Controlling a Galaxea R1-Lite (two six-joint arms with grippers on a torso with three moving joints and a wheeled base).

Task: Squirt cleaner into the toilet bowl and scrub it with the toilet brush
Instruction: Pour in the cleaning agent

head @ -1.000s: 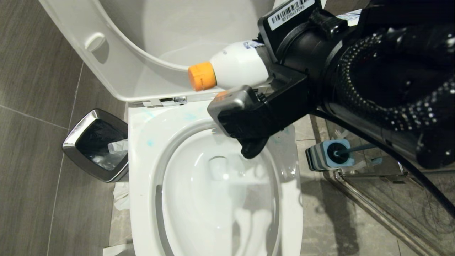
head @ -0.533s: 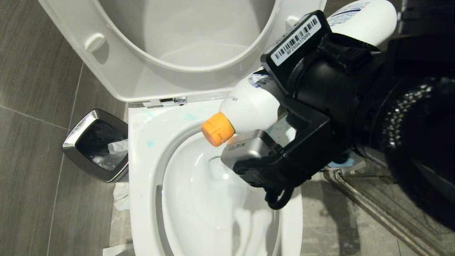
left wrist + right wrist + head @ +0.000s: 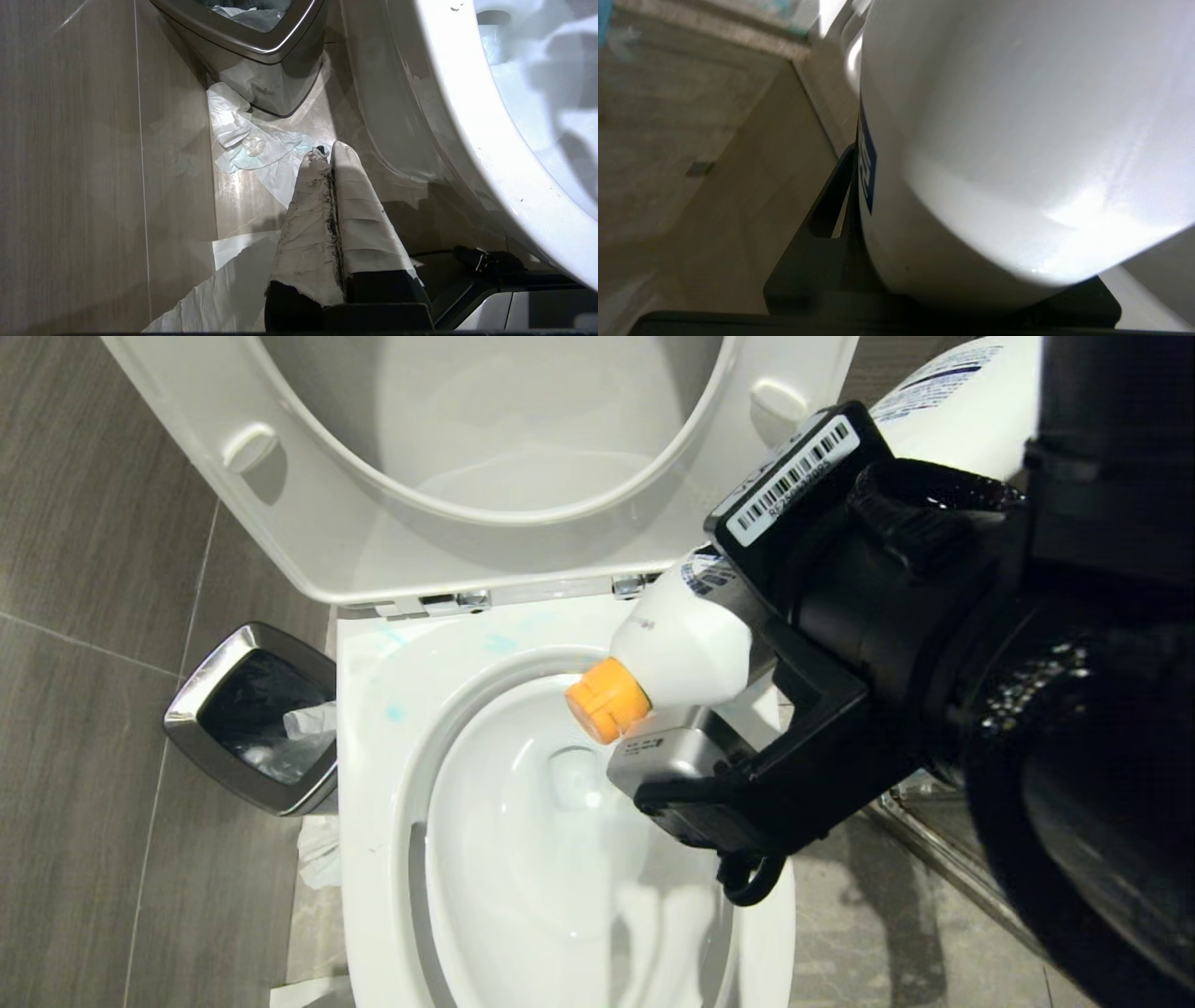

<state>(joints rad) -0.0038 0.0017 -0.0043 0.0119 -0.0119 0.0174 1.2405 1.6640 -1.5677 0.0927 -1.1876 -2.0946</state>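
The cleaner [image 3: 686,639] is clamped in the right gripper [image 3: 747,644], tilted cap-down over the toilet bowl [image 3: 373,784]. The left gripper [image 3: 332,156] is parked near the floor, jaws pressed together, empty.

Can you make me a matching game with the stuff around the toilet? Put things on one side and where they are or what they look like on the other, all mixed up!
Things:
1. cleaner bottle
2. waste bin
3. toilet lid
4. left gripper

Descriptions:
A. flipped up and open
B. on the floor left of the toilet, with a shiny rim
C. tilted, orange cap pointing down over the bowl
D. shut, low by the floor, wrapped in white

Pairs: 1-C, 2-B, 3-A, 4-D
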